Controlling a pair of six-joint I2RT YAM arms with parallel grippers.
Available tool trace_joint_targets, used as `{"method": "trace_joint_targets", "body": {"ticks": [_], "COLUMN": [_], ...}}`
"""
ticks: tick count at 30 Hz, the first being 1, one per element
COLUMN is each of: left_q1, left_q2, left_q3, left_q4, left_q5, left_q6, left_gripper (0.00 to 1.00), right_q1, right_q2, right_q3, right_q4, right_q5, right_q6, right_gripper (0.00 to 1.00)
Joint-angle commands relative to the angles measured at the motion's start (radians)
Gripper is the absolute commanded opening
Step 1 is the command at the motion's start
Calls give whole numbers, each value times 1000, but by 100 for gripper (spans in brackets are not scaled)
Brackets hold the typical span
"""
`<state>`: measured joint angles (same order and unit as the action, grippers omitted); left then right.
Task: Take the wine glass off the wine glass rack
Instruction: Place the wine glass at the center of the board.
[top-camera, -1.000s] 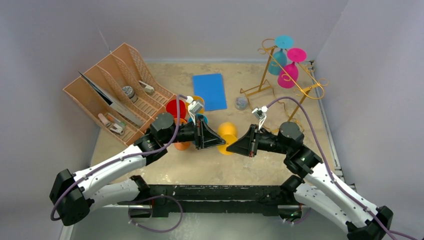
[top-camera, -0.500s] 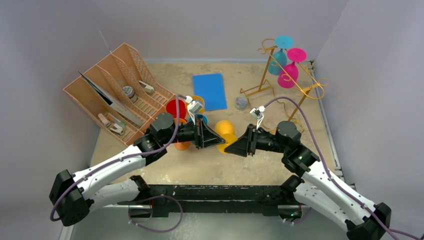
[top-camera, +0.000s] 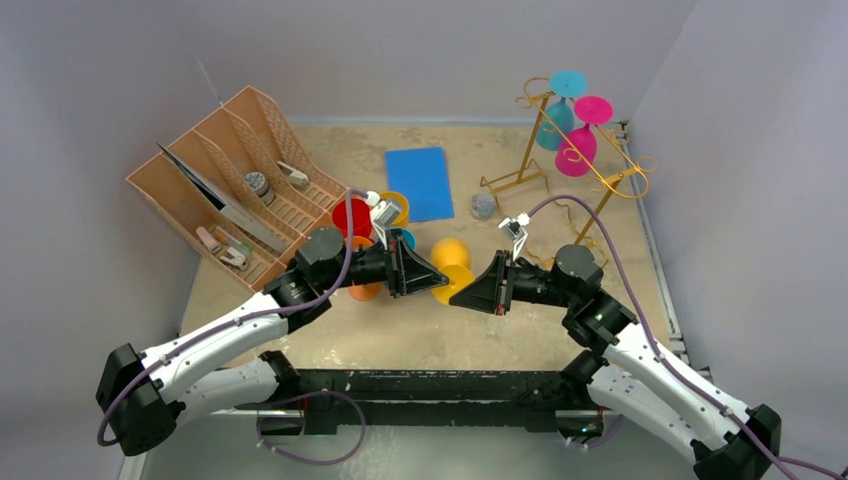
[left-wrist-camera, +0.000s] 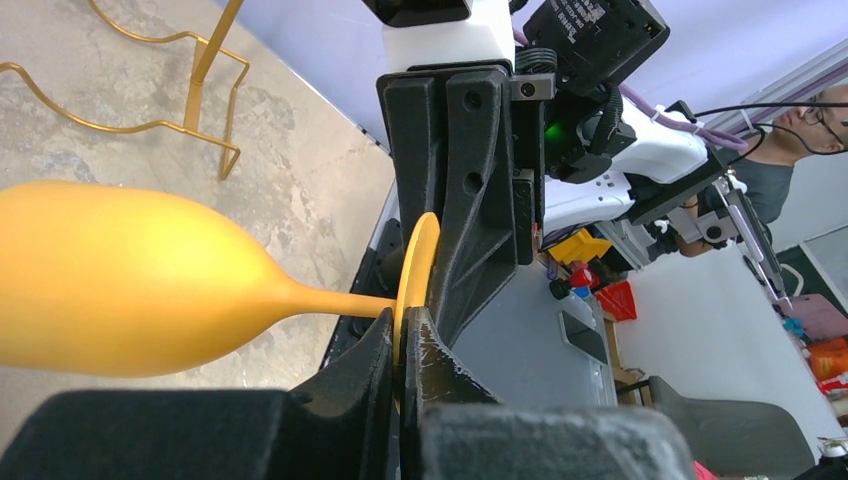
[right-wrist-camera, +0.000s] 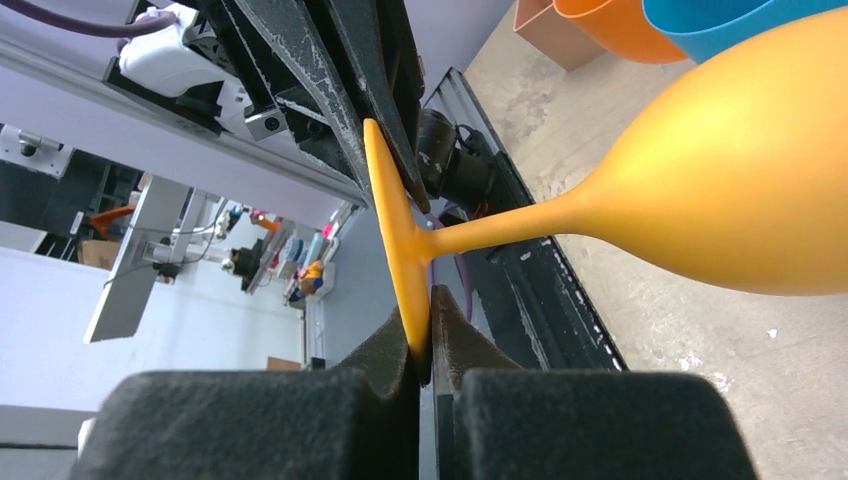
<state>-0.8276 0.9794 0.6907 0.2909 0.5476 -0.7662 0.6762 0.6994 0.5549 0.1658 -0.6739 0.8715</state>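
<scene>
Yellow wine glass (left-wrist-camera: 130, 280), off the gold wine glass rack (top-camera: 590, 165) at upper right, held upside down mid-frame, left pincer (left-wrist-camera: 402, 335) and right pincer (right-wrist-camera: 428, 330) both pinching its thin foot; uneven pull likely means slip, drop onto surface (top-camera: 420, 330).

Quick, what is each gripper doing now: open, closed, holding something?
Left gripper: closed on the foot of the yellow wine glass.
Right gripper: closed on the same foot, opposite edge.

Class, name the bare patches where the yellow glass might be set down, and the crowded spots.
Bare: the near-edge strip; the back patch between blue sheet and rack. Crowded: cups beside the tray, and around the yellow glass.
</scene>
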Motion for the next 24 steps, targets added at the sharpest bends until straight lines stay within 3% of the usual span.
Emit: {"method": "trace_joint_targets", "body": {"ticks": [1,4,9,14,19,22,23,24], "left_q1": [-6,-5,-7,-7,-7,-7,-7,-7], "left_q2": [-11,-11,-10,-12,-18,-26,-29,-31], "left_q3": [12,12,7,-3,-6,-6,-4,4], "left_q4": [32,36,50,66,66,49,40,23], "left_q5": [12,15,19,20,19,10,9,8], "left_q6": [15,13,3,-6,-8,1,7,15], "left_gripper": [0,0,0,0,0,0,5,16], "right_q1": [5,5,5,6,5,5,5,5], "right_q2": [-21,-16,-19,-19,-23,-29,-32,-38], "right_q3": [-9,-4,-10,-22,-31,-36,-34,-30], "right_q4": [47,42,68,99,105,111,106,93], "right_q5": [28,35,61,71,72,60,53,44], "right_q6": [-2,-3,-4,15,22,16,6,-17], "right_gripper": [3,25,30,23,0,0,0,0]}}
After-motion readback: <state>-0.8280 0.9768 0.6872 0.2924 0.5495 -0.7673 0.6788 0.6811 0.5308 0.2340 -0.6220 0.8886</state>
